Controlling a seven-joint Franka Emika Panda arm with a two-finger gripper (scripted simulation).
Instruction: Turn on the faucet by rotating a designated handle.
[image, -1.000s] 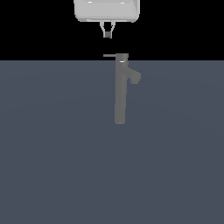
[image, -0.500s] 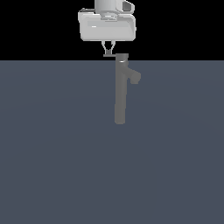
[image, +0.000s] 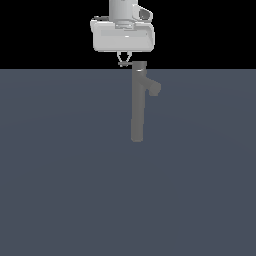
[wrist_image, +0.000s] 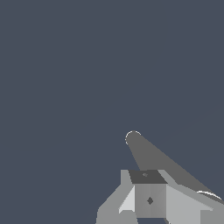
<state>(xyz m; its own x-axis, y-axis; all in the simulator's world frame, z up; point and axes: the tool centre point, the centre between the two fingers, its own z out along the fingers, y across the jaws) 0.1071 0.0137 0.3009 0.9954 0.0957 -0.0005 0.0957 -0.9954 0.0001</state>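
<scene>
Our gripper (image: 124, 62) at the top of the faucet (image: 138, 107)

We see the faucet upright on the grey floor (image: 60, 175), near its middle; the handle (image: 128, 63) sits at our fingertips, and we cannot tell whether they are apart or clamped.

The gripper (image: 124, 62) hangs right at the handle (image: 131, 63), whose thin bar is too small in the exterior view to tell whether the fingers close on it. In the wrist view, the faucet (wrist_image: 151, 155) is cut off by the picture's edge.
</scene>
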